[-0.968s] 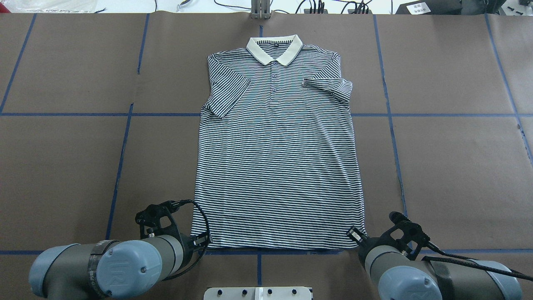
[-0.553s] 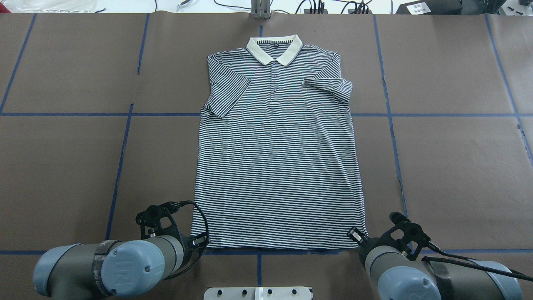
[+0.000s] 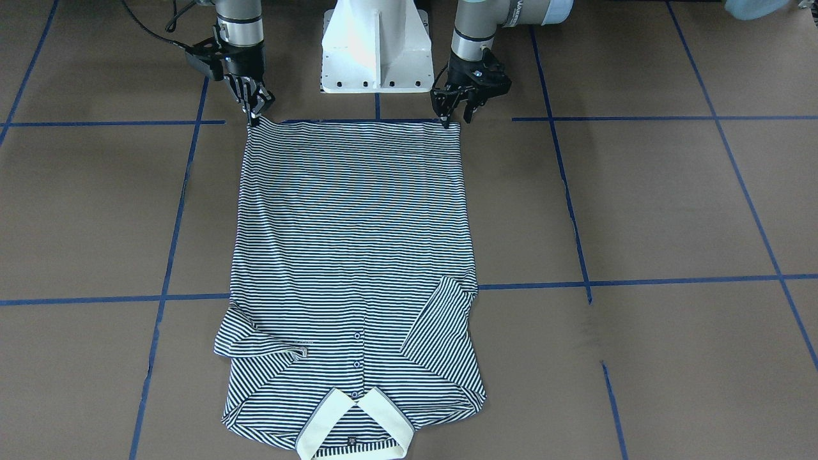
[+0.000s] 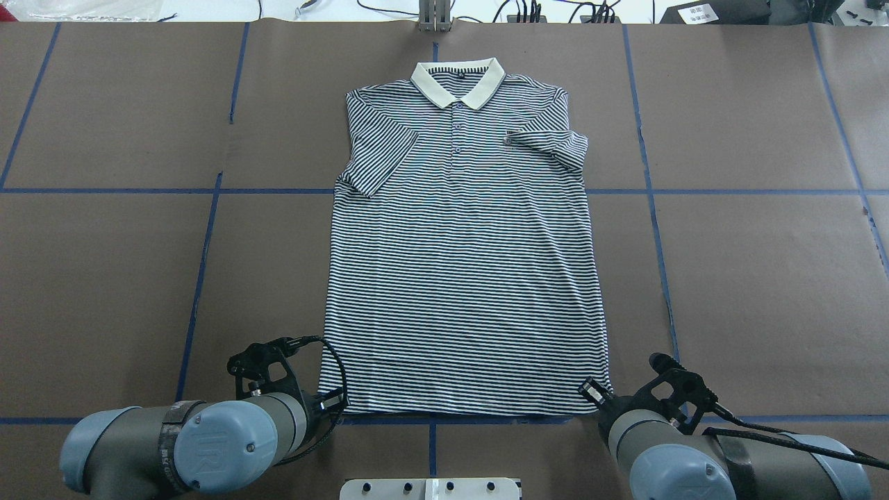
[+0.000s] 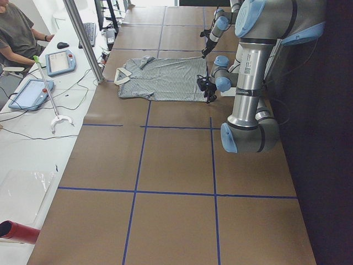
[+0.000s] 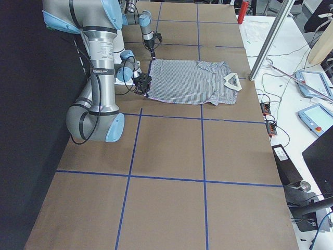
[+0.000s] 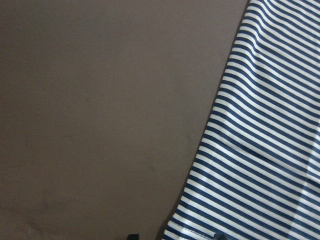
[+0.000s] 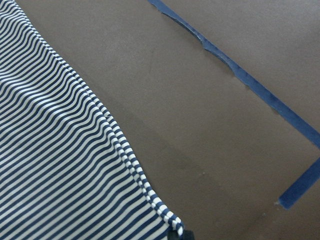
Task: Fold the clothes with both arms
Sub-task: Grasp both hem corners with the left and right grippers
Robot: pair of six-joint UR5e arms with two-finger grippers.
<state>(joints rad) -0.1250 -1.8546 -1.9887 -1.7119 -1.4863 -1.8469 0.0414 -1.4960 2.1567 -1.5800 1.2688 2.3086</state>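
The striped polo shirt [image 4: 462,264] lies flat on the brown table, cream collar [image 4: 458,80] at the far side, both short sleeves folded inward, hem toward me. My left gripper [image 3: 455,119] stands at the hem's left corner with its fingers apart; the left wrist view shows the hem edge [image 7: 260,150] low between two dark fingertips. My right gripper [image 3: 254,118] comes to a point on the hem's right corner, and the cloth [image 8: 60,165] puckers toward it. In the overhead view both grippers, left [image 4: 333,403] and right [image 4: 594,392], are plainly visible past their wrists.
The white pedestal base [image 3: 377,51] stands between the arms just behind the hem. Blue tape lines [image 4: 201,278] cross the brown table cover. A metal post [image 4: 434,17] stands beyond the collar. An operator [image 5: 16,33] sits by tablets past the table's far edge.
The left arm's elbow has shifted a little to the right. The shirt and the right arm have not visibly moved.
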